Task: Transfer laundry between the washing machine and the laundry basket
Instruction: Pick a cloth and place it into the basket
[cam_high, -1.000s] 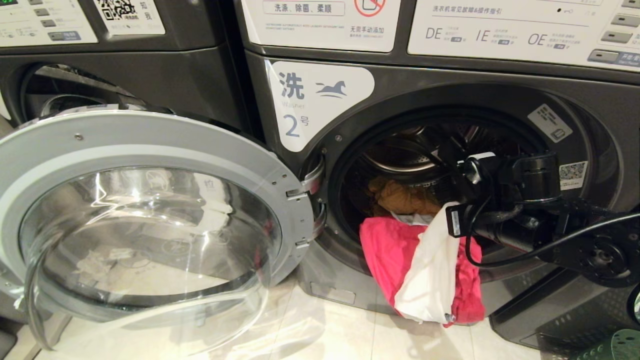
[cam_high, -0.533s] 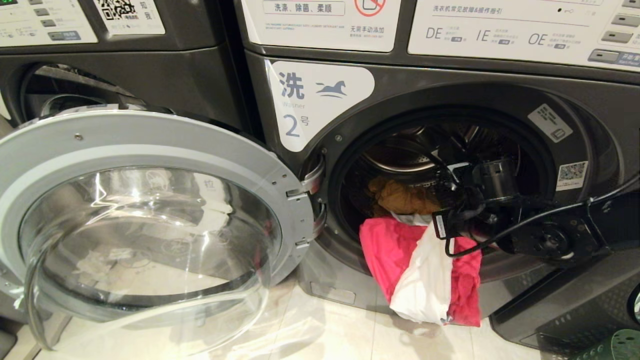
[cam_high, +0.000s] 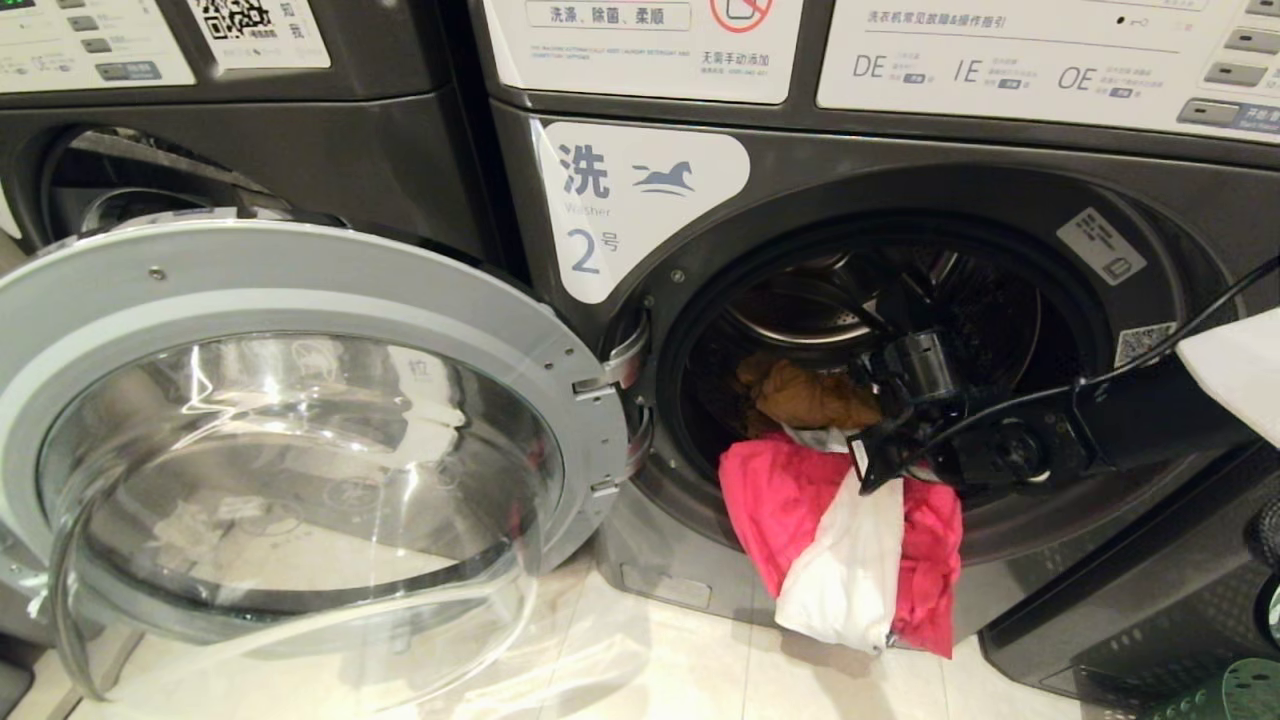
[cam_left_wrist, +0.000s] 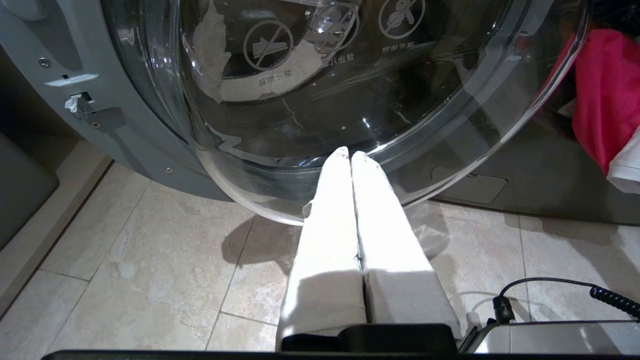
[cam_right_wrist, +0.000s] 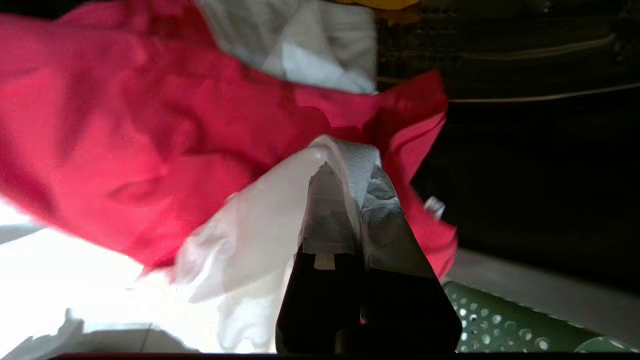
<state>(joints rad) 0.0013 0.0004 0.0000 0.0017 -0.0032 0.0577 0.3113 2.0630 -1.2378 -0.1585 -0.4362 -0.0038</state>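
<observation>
Three garments show at the mouth of the washing machine (cam_high: 900, 190), and I go from the nearest to the farthest. Nearest, in the lower right corner of the head view, is a small part of the green laundry basket (cam_high: 1235, 695) on the tiled floor (cam_high: 650, 660). The left claw (cam_left_wrist: 349, 156) hangs low above this floor, just in front of the open glass door (cam_high: 300, 440), with its two white fingers pressed together and nothing between them. Next, the right claw (cam_high: 872, 470) is at the lower edge of the drum opening and pinches the top of the white garment (cam_high: 845, 570), which hangs down over the red-pink garment (cam_high: 770, 500). Both drape over the rim of the machine to near the floor. Behind them, inside the dark drum, lies the mustard garment (cam_high: 805, 395). Farthest, a second machine (cam_high: 300, 130) stands at the left.
</observation>
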